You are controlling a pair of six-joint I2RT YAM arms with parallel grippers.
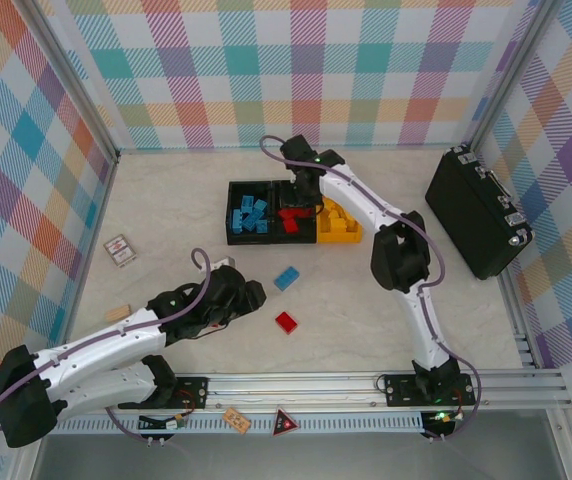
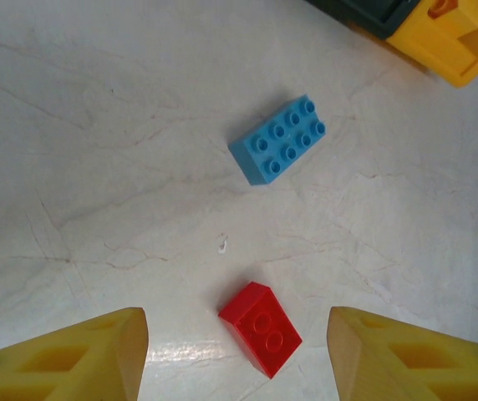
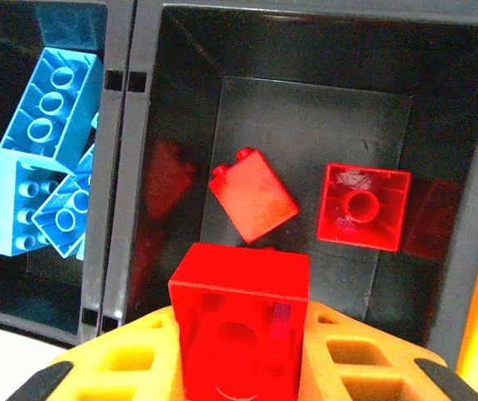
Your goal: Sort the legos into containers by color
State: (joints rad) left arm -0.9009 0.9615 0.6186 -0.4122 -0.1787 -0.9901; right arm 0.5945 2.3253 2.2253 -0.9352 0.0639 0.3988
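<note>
At upper centre of the top view, over the containers (image 1: pixel 256 240): the right gripper (image 1: pixel 301 204), closed on a red brick (image 3: pixel 241 322). Grips it between both yellow fingers (image 3: pixel 109 372) at the bottom of the right wrist view, directly above the middle black bin (image 3: pixel 306 117). On that bin's floor, at least three more red legos (image 3: pixel 253 196), one lying askew, one mostly hidden behind the held brick. In the left black bin (image 3: pixel 115 217), at the left edge of that view, a heap of blue legos (image 3: pixel 47 142). At the right end of the row in the top view, the yellow-orange bin (image 1: pixel 338 238).

Lower left of centre in the top view: the left gripper (image 1: pixel 254 296), low over the table (image 1: pixel 166 200). Stands open, with nothing gripped. In the left wrist view, its yellow fingertips (image 2: pixel 97 359) well apart at the bottom corners. Between them in the picture, flat on the table and touched by neither, a loose red lego (image 2: pixel 260 327). Above it, just over centre frame, a loose blue lego (image 2: pixel 278 139), eight studs up, clear of the bins.

At the right side of the top view, a black hard case (image 1: pixel 478 212). Near the left edge, a tan wooden block (image 1: pixel 116 313) and a small card (image 1: pixel 119 250).
</note>
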